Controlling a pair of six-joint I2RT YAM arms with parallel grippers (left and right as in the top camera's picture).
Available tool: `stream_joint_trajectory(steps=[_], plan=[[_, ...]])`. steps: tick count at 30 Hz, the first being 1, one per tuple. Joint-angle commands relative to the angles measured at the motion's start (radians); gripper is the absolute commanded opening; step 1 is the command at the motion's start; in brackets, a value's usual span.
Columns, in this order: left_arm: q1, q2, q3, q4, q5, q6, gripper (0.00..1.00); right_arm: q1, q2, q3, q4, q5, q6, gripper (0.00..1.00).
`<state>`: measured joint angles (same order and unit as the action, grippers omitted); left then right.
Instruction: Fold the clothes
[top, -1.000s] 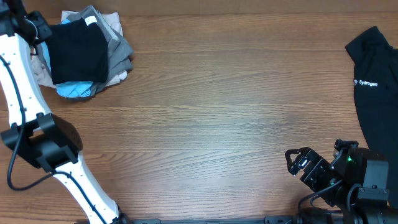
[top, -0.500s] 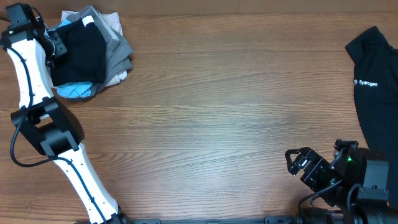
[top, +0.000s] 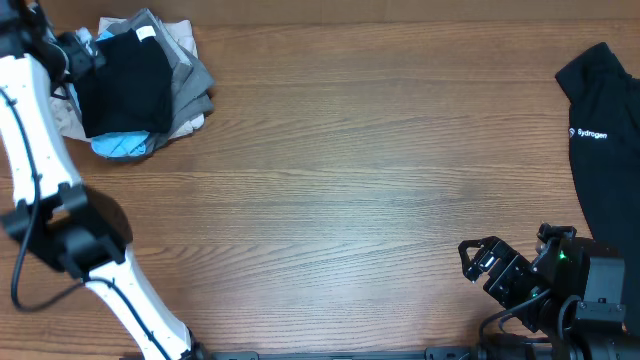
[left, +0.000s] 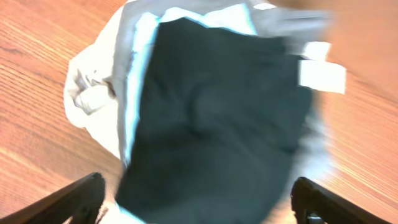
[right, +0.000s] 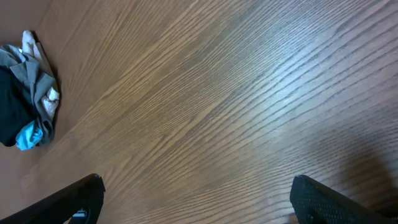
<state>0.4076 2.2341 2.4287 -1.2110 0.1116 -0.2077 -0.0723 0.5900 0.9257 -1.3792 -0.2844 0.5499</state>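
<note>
**A:** Two grippers entered, left one first. The left gripper (left: 200, 205) hung over the pile at the table's far left corner. Its fingers (left: 71, 200) were splayed wide at the lower corners of the wrist view and clamped nothing.

**B:** Directly below it?

**A:** The folded black garment (left: 217, 124), a small square, lay on top of a bundle (left: 93, 93) of light-blue, grey and beige cloth. I could not tell whether the fingers grazed the fabric or stood clear of it. The wrist view was smeared along its right side.

**B:** Other arm?

**A:** The right gripper (top: 478, 258) hung near the table's near right edge, over the wood. It was spread just as wide, held nothing, and was well apart from the pile. A green light (top: 562, 254) glowed on its arm.

**B:** Surface?

**A:** The table (top: 350, 190) was brown wood grain, with lines running left to right in the overhead view. It looked matte, with a paler sheen toward the middle.

**B:** Any writing?

**A:** A white tag (left: 322, 74) sat at the folded garment's edge, too blurred to read. At the far right lay a second black garment (top: 605, 190), spread out and partly cut off by the frame. Its white lettering (top: 592, 133) read "Sydrogen", beside a small round mark.
</note>
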Motion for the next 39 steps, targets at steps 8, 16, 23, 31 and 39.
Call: stream_joint_trajectory(steps=[8, 16, 23, 31, 39], plan=[[-0.004, -0.304, 0.005, -0.265, 0.353, -0.001, 1.0, 0.0, -0.005, 0.007, 0.004, -0.004, 0.001, 1.0], [-0.004, -0.473, 0.003, -0.479, 0.375, 0.114, 1.0, 0.0, -0.005, 0.007, 0.004, -0.004, 0.001, 1.0], [-0.047, -0.707, -0.146, -0.479, 0.452, 0.188, 1.0, 0.0, -0.005, 0.007, 0.004, -0.004, 0.001, 1.0], [-0.262, -0.998, -0.467, -0.478, 0.454, 0.282, 1.0, 0.0, -0.005, 0.007, 0.005, -0.004, 0.001, 1.0], [-0.389, -1.28, -0.736, -0.479, 0.462, 0.263, 1.0, 0.0, -0.005, 0.007, 0.005, -0.004, 0.001, 1.0]])
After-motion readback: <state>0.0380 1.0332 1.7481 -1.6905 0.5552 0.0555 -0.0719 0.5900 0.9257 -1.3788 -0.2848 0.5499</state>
